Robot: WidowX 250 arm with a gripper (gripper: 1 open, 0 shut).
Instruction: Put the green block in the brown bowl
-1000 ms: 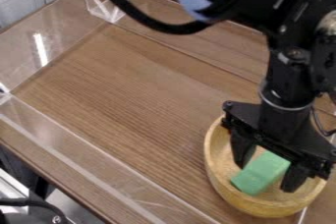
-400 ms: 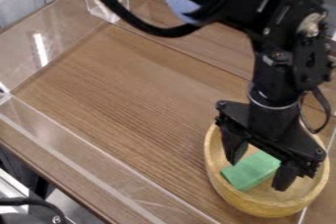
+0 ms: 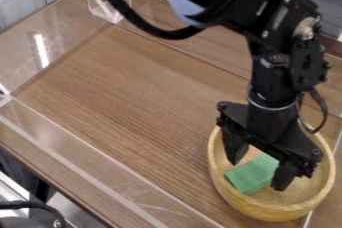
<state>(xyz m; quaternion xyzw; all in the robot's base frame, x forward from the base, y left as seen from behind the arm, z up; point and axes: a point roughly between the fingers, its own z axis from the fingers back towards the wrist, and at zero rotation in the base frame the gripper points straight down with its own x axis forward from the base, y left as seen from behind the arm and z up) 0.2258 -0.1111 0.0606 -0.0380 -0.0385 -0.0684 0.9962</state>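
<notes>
Camera view: gripper (image 3: 265,168) jaws spread astride green block (image 3: 253,175), seemingly resting inside brown bowl (image 3: 221,175).

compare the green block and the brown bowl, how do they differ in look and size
The green block is bright green, small and straight-edged; the brown bowl is light tan wood, round and much wider. The block lies inside the bowl, between the open jaws; the bowl sits on the table. Both look plain and matte.
</notes>
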